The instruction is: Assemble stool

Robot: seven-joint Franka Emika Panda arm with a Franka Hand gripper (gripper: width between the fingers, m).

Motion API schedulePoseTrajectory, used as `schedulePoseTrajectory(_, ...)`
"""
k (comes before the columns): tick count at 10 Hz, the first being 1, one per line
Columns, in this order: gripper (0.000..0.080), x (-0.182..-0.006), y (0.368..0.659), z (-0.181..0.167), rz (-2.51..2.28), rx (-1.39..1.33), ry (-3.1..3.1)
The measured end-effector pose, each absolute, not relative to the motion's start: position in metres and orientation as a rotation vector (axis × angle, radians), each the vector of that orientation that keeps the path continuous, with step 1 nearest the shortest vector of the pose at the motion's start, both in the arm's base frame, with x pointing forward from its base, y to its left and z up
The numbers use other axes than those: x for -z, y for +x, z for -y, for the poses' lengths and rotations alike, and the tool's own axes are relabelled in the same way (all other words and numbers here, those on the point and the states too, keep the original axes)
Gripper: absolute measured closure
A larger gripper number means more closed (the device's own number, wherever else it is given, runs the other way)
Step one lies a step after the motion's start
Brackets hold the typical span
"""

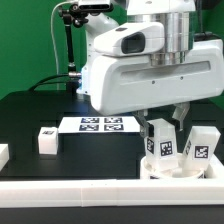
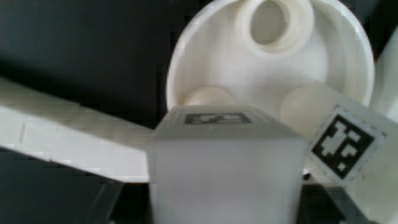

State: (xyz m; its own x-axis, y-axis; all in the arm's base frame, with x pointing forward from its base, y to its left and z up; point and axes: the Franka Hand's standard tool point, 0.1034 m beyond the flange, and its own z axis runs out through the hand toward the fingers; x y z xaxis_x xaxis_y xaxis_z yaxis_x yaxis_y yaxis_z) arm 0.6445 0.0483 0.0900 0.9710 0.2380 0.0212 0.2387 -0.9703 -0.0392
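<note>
The round white seat disc (image 1: 171, 168) lies at the front right of the black table, and its rim and a hole show in the wrist view (image 2: 263, 62). My gripper (image 1: 166, 116) is shut on a white tagged leg (image 1: 163, 141) and holds it upright on or just above the disc. In the wrist view this leg (image 2: 221, 160) fills the middle between my gripper's (image 2: 221, 208) jaws. A second tagged leg (image 1: 200, 146) stands on the disc beside it, and also shows in the wrist view (image 2: 349, 138). A third leg (image 1: 47, 140) lies loose on the table at the exterior view's left.
The marker board (image 1: 100, 124) lies flat behind the middle of the table. A long white border rail (image 1: 90, 192) runs along the front edge, and also shows in the wrist view (image 2: 54, 122). A small white piece (image 1: 3, 154) sits at the far left edge. A camera stand (image 1: 70, 40) rises at the back.
</note>
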Motion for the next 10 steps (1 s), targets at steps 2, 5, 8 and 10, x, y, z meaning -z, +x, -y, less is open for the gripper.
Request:
schedulePoseTrajectory(2, 0.0461, -0.090, 0.644, -0.051, 0.094, 0.021, -3.067)
schedulePoseTrajectory(5, 0.0461, -0.089, 0.645, -0.053, -0.394, 0.004, -2.992)
schedulePoseTrajectory(8, 0.0461, -0.089, 0.645, -0.058, -0.798, -0.017, -2.912)
schedulePoseTrajectory(10, 0.0461, -0.089, 0.646, -0.065, -1.038, -0.019, -2.835)
